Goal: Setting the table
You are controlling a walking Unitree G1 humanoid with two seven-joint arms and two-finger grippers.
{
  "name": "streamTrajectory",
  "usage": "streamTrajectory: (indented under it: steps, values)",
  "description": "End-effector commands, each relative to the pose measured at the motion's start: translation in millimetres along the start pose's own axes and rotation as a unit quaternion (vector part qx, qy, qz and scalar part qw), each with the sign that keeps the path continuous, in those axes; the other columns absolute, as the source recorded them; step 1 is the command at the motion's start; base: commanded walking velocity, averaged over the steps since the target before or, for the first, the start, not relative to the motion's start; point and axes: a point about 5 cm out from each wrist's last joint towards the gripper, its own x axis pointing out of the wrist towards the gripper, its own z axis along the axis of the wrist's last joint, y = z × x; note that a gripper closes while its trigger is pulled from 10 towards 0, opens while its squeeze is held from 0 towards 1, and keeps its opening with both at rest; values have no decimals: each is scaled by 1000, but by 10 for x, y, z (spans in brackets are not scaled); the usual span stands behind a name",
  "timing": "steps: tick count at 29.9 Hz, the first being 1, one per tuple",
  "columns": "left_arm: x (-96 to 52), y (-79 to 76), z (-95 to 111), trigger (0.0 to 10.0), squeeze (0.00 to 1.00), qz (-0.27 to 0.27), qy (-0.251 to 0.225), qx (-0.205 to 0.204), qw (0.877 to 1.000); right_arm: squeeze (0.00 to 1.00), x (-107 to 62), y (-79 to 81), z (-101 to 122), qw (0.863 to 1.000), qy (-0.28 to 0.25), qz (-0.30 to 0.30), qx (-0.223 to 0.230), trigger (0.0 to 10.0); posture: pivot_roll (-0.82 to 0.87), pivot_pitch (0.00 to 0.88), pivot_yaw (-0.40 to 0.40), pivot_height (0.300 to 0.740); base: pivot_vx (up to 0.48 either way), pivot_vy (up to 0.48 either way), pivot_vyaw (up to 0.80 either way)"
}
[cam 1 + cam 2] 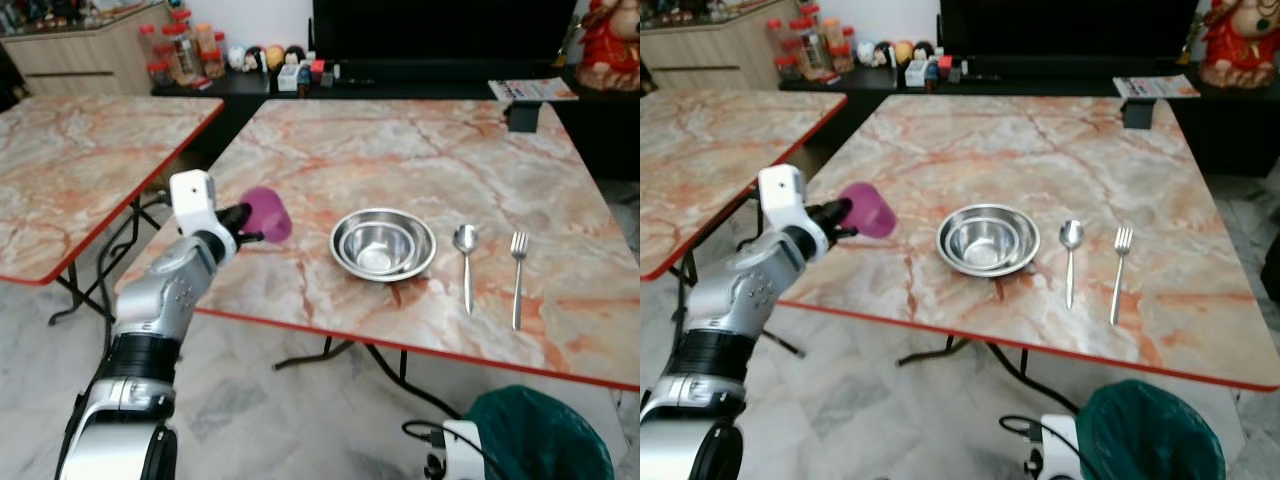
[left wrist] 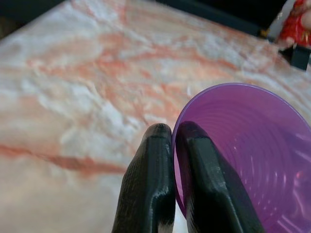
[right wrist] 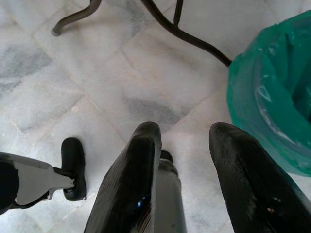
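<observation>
A: The left end effector (image 1: 243,222) pinches the translucent purple plastic cup (image 1: 267,214) by its rim, above the marble desk (image 1: 420,150) edge.

B: That thin grip could slip, dropping it tipped beside the steel bowls (image 1: 383,243).

The surface (image 1: 420,160) looks like polished marble, cream veined with orange, edged in a red strip. On it the 2 nested bowls (image 1: 383,244) are shiny metal, mirror-bright inside; just beside the bowls the spoon (image 1: 466,262) and fork (image 1: 517,276) are the same glossy steel. The cup (image 2: 252,160) is translucent purple plastic, smooth, with fine rings moulded inside. The left hand (image 2: 174,187) pinching its rim has black fingers, matt and slightly grainy; its arm is brushed silver. Near the right hand (image 3: 187,184), the floor (image 3: 97,77) is glossy grey-white marble tile and the bin liner (image 3: 272,92) thin, crinkled green plastic
</observation>
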Motion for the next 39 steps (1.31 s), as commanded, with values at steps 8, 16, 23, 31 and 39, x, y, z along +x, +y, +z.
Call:
streamTrajectory:
  steps: [8, 16, 23, 31, 39]
  values:
    - [229, -242, 97, 10000, 0, -9, 42, 37, 998, 0, 8, -88, 52, 1000, -4, -5, -3, 10000, 23, 26, 21, 714, 0, 0, 0]
    - [308, -318, 56, 10000, 0, -5, 80, 97, 992, 0, 10, -101, 64, 1000, -4, -4, -9, 10000, 29, 29, 14, 714, 0, 0, 0]
    - [332, -341, 16, 10000, 0, -7, 95, 111, 989, 0, 8, -117, 60, 1000, -4, -4, -11, 10000, 33, 30, 10, 714, 0, 0, 0]
    - [355, -410, -22, 10000, 0, -22, 111, 105, 988, 0, 10, -112, 67, 1000, -4, -4, -11, 10000, 38, 26, 22, 714, 0, 0, 0]
    - [368, -443, -37, 10000, 259, -34, 119, 105, 987, 0, 11, -78, 62, 1000, -4, -1, -7, 10000, 36, 21, 33, 714, 0, 0, 0]
